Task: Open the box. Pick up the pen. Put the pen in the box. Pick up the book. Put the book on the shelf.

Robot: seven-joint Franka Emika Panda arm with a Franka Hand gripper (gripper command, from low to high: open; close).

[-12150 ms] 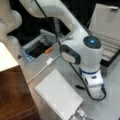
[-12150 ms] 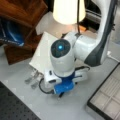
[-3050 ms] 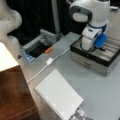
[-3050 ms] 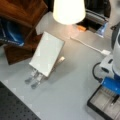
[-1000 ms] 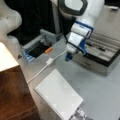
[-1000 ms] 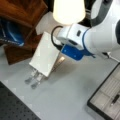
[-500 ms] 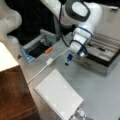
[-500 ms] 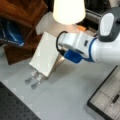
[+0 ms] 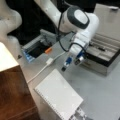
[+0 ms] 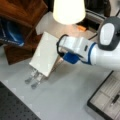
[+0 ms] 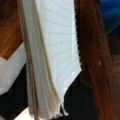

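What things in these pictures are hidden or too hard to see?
- The gripper: in a front view its fingers hang over the table between the book and the open box; whether they hold anything cannot be told.
- The pen: only a thin dark line in the box, cut off near the picture's edge.
- Wrist view: mostly book pages and brown wood; no fingers show.

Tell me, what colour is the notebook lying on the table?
White. The book has a plain white cover, clearest in a front view.
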